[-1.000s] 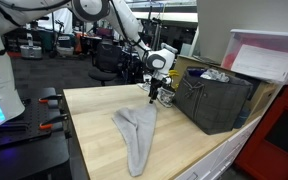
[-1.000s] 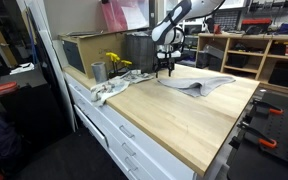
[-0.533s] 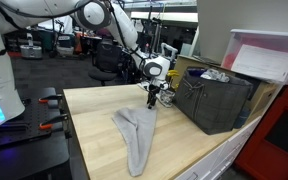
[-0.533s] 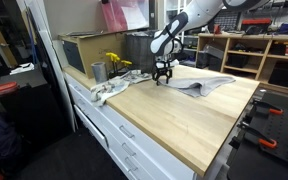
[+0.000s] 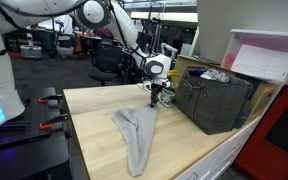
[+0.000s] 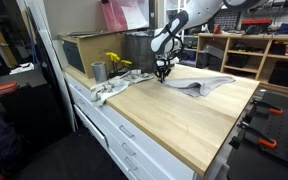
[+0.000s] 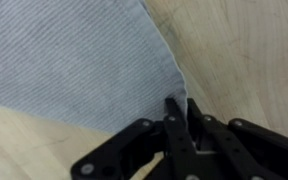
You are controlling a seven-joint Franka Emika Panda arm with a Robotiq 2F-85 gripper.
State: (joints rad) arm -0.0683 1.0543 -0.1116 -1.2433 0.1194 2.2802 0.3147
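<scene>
A grey cloth (image 5: pixel 136 130) lies rumpled on the wooden tabletop (image 5: pixel 94 130), narrowing toward the near end. My gripper (image 5: pixel 155 99) is down at the far corner, beside the dark bin. In the wrist view the ribbed grey cloth (image 7: pixel 74 60) fills the upper left, and its pointed corner runs in between the black fingers (image 7: pixel 170 112). My gripper (image 7: pixel 177 103) is shut on that corner, with the jaws almost together. From the other side, the gripper (image 6: pixel 163 76) touches the cloth (image 6: pixel 197 83) at its edge.
A dark bin (image 5: pixel 214 100) full of items stands just beyond the gripper, with a white-and-pink box (image 5: pixel 269 55) behind it. A metal cup (image 6: pixel 98 71), a yellow item (image 6: pixel 116 62) and a pale rag (image 6: pixel 109 90) sit near the table's edge. Drawers (image 6: pixel 134 135) run below the top.
The gripper came down onto the cloth's far corner and its jaws went from wide open to closed on the corner. The cloth has barely shifted.
</scene>
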